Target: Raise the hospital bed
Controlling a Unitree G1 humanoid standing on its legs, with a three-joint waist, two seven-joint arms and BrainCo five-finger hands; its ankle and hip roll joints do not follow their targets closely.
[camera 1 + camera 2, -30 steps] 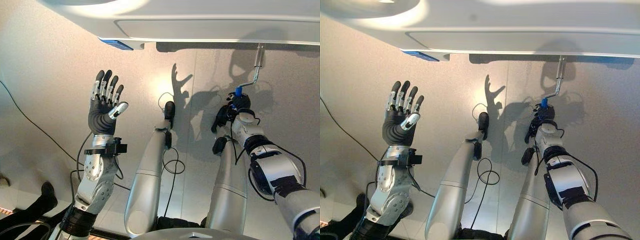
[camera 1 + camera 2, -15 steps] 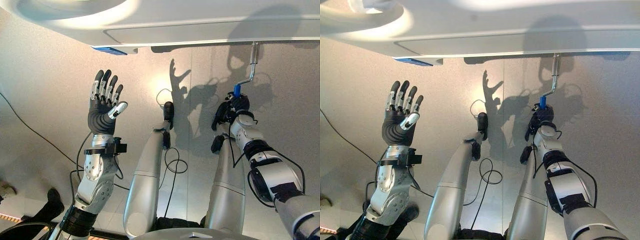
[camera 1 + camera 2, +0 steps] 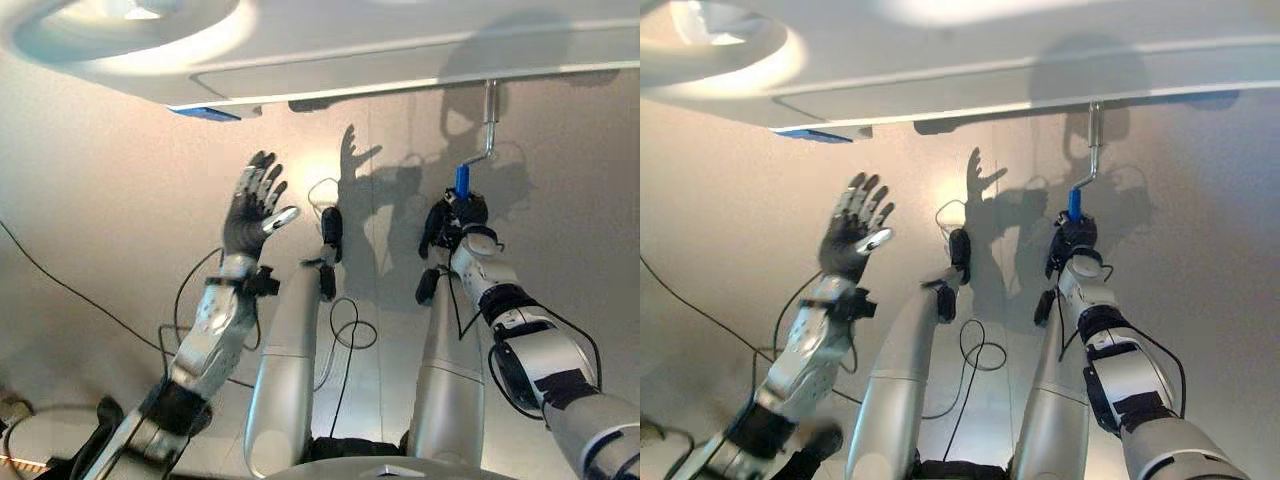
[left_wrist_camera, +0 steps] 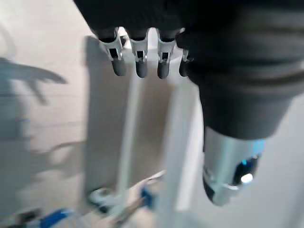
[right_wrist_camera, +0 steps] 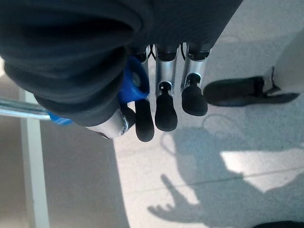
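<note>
Both hands up: right hand (image 3: 456, 215) curled round blue crank grip (image 3: 462, 180); left hand (image 3: 252, 205) splayed wide, empty.

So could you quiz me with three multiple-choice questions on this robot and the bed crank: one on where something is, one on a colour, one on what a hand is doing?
1. Where is the crank?
A. Under the bed's edge, by the right robot hand
B. By the left robot hand
C. Lying on the floor

2. What colour is the crank's grip?
A. Red
B. Blue
C. Yellow

3. What is the left robot hand doing?
A. Clenched
B. Holding a cable
C. Raised, open, holding nothing

Answers:
1 A: the crank hangs below the bed, above the right robot hand.
2 B: the grip is blue.
3 C: the left robot hand has spread fingers.
</note>
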